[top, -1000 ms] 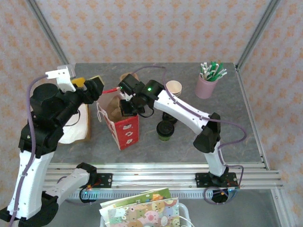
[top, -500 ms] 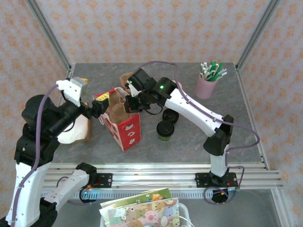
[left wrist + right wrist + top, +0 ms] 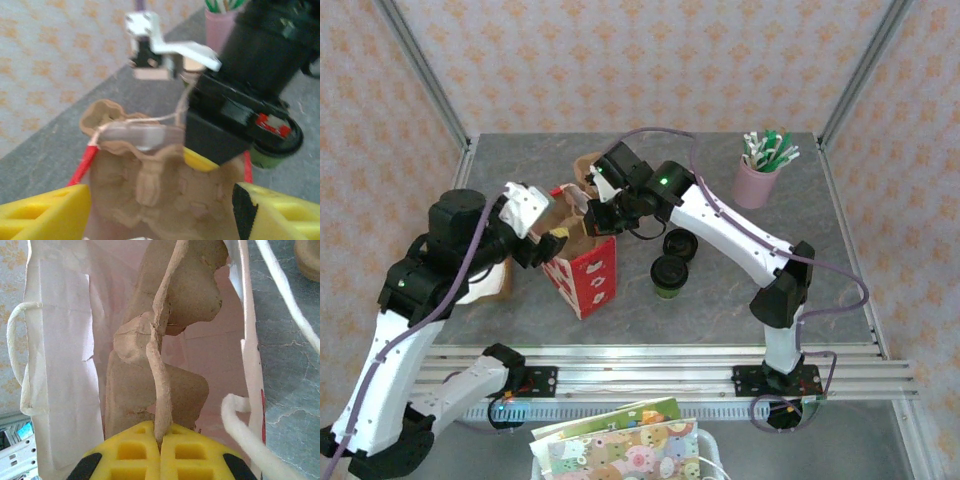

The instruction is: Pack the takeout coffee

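left end effector (image 3: pixel 548 242) neared bag (image 3: pixel 588 282); right end effector (image 3: pixel 160 440) pinches carrier (image 3: pixel 167 300)

Red bag (image 3: pixel 588 280), lidded cup (image 3: pixel 669 272) nearby

A grey, marbled stone-look worktop (image 3: pixel 720 310) lies between cream wallpapered walls (image 3: pixel 650 60) printed with small orange motifs. Slanting silver metal posts (image 3: pixel 423 70) mark the back corners. A ribbed aluminium rail (image 3: pixel 660 365) edges the front. The light is soft and even.

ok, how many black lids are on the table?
2. One caps the takeout coffee right of the red bag; the other lid sits just behind it. The right arm may hide more.
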